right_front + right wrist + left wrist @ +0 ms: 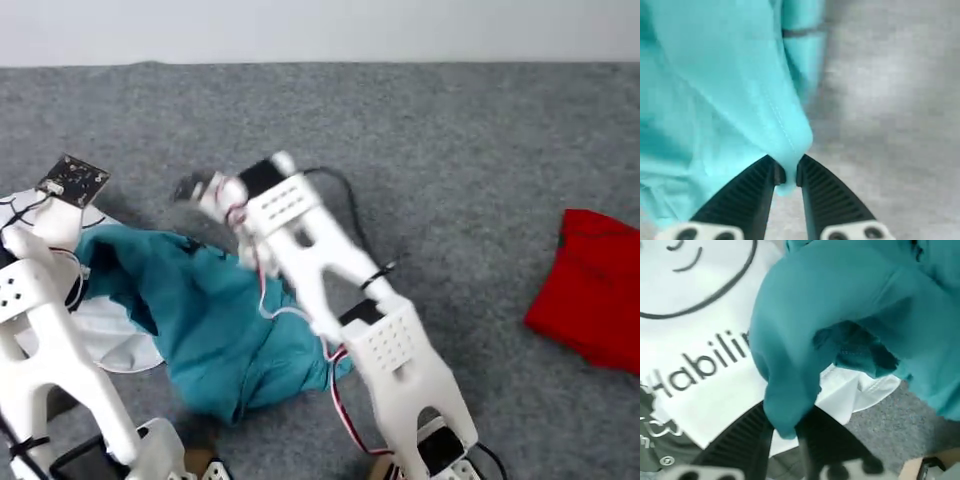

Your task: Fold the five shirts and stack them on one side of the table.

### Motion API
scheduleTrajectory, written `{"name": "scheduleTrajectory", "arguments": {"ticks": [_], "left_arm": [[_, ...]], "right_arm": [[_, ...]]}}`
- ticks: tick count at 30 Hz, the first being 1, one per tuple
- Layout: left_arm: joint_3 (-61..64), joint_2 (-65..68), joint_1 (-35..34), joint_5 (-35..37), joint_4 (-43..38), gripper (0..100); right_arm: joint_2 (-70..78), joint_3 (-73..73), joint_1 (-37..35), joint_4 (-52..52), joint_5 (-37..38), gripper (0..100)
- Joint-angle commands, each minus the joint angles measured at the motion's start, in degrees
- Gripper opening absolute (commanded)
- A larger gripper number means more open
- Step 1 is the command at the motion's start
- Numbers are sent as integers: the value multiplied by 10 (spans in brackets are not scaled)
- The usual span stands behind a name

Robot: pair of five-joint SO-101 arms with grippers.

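A teal shirt (215,320) lies crumpled at the left of the grey table, partly over a white printed shirt (105,340). In the left wrist view my left gripper (785,432) is shut on a fold of the teal shirt (840,290), with the white printed shirt (690,340) beneath it. My right gripper (787,177) is shut on another edge of the teal shirt (715,75), just above the grey surface. The right arm (300,250) stretches from the front centre across the teal shirt toward its far edge. A folded red shirt (595,290) rests at the far right.
The grey felt table top (450,150) stretches bare across the back and middle right. The left arm (50,330) stands at the front left corner over the white shirt. Cables run along the right arm.
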Motion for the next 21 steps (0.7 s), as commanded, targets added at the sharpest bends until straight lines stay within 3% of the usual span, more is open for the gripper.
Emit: {"name": "scheduleTrajectory", "arguments": {"ticks": [1,9,21], "left_arm": [[-51,-9,12,-1,22,6],[-110,-9,144,-1,95,6],[-145,-3,277,-1,97,20]], "right_arm": [[-49,-94,59,25,23,11],[-204,-92,131,25,43,11],[-382,-92,263,23,84,11]]}}
